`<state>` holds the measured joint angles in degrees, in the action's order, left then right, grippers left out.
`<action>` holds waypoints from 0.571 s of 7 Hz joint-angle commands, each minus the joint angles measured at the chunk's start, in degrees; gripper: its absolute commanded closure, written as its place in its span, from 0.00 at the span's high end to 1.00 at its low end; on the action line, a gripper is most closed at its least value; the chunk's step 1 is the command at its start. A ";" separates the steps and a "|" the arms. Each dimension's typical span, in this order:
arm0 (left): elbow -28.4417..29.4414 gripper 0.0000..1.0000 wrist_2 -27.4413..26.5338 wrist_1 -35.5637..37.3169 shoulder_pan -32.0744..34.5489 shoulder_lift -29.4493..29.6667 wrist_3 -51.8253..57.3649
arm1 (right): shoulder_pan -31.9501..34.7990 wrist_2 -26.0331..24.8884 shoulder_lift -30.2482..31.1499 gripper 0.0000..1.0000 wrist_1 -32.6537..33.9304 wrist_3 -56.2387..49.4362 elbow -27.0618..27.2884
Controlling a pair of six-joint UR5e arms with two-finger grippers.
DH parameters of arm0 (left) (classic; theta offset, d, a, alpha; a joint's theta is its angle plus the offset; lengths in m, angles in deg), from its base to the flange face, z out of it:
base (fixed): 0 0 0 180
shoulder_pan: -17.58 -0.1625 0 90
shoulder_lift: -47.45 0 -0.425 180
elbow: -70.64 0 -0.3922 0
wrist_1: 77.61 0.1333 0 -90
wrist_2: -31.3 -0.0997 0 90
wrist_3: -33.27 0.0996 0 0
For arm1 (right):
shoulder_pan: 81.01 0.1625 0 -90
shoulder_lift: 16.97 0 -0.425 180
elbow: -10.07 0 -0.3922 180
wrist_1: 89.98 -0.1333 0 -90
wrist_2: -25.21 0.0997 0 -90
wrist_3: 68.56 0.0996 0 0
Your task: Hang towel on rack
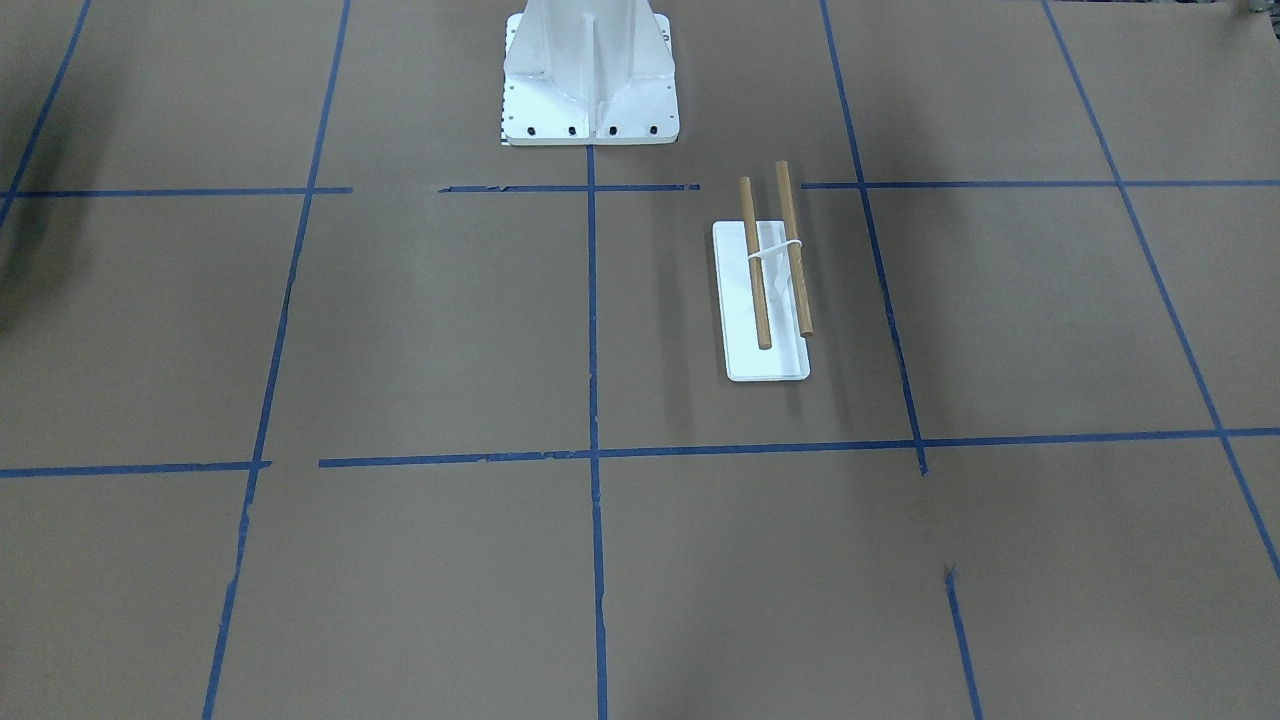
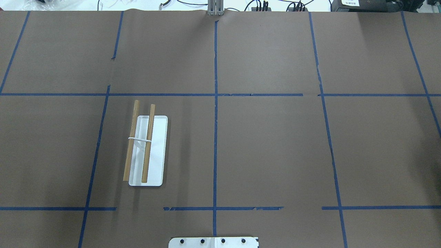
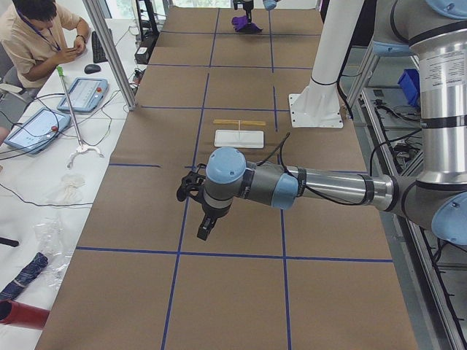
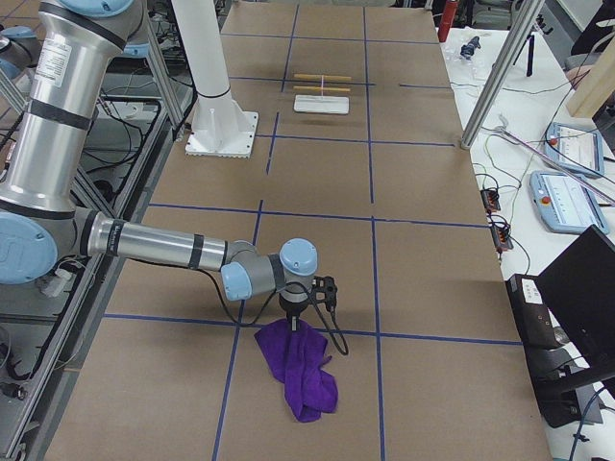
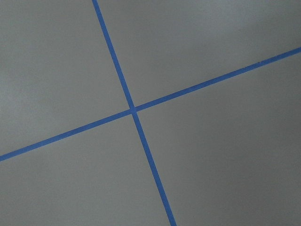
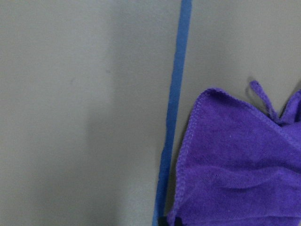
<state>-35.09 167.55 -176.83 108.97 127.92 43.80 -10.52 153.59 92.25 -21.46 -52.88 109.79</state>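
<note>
The rack has a flat white base and two parallel wooden rods. It stands left of centre in the overhead view and far off in both side views. The rods are bare. A purple towel hangs from my right gripper over the brown table near the right end; it fills the right wrist view's lower right. My right gripper points down onto the towel's top edge; it is shut on the towel. My left gripper hangs over bare table far from the rack; its state is unclear.
The white bolted pedestal stands behind the rack. Blue tape lines grid the table. An operator sits by tablets on the side bench. Metal frame posts stand along the far table edge.
</note>
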 commanded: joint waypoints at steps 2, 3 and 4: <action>0.78 1.00 4.61 -6.20 -0.16 0.57 -0.24 | -0.34 9.13 -3.64 0.00 13.92 14.67 21.08; 0.87 1.00 6.38 -7.56 -0.51 0.83 -3.90 | -1.13 14.05 -8.10 0.00 13.93 19.61 22.61; 0.53 1.00 6.75 -7.74 -0.95 2.83 -13.33 | -3.49 16.27 -14.76 0.00 13.93 27.05 23.14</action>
<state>-34.40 173.03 -183.37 108.48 129.10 38.93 -11.90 165.89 84.39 -8.01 -34.23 131.07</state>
